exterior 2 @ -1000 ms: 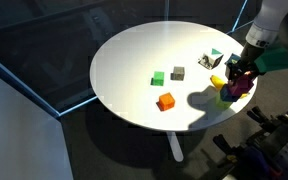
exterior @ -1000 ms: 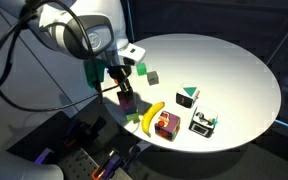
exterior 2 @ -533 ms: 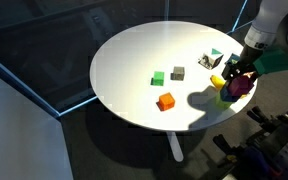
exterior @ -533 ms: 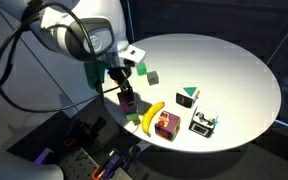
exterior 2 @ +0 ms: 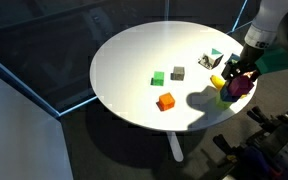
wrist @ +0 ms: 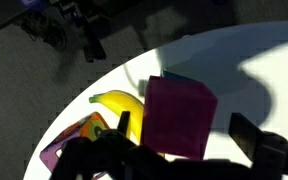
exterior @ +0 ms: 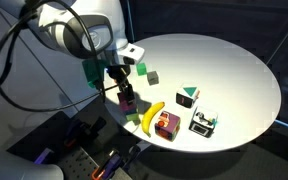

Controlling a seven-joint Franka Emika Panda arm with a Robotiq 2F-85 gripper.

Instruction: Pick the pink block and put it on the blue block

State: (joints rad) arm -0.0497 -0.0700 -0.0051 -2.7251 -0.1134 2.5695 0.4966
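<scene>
The gripper had opened fully over the last second: it hung at the same spot near the table (exterior: 234, 70) edge in both exterior views. In the wrist view its fingers stood parted on either side of the pink block (wrist: 180, 115), with a strip of table showing between block and one finger. A sliver of the blue block (wrist: 176, 78) peeked out just beyond the pink one; whether they touched was unclear. The banana (wrist: 119, 105) lay beside the gripper.
</scene>
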